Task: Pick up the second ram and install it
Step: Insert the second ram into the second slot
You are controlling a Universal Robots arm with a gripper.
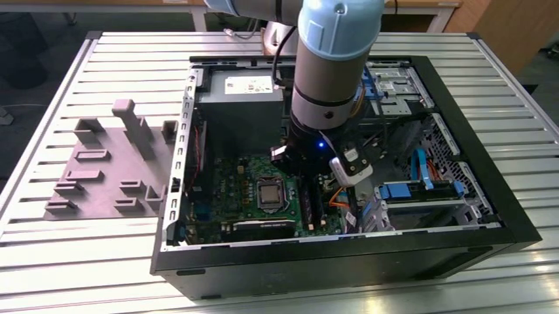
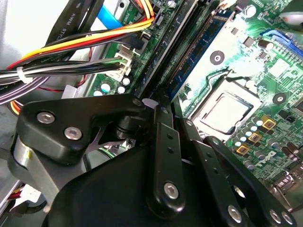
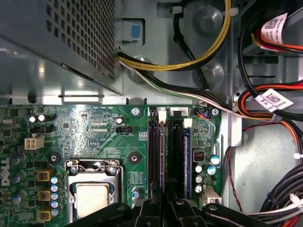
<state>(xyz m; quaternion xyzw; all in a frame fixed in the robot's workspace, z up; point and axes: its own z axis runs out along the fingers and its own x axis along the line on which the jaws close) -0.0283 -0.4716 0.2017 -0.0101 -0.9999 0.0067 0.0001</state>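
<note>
Gripper (image 3: 163, 208) low over the motherboard's RAM slots (image 3: 168, 156).
Slots run lengthwise straight ahead of the gripper; fingers nearly shut; any held ram cannot be told.

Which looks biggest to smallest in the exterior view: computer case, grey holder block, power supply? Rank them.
1. Computer case, plainly the largest.
2. Grey holder block.
3. Power supply, though the arm hides part of it, so second and third are unsure.
</note>
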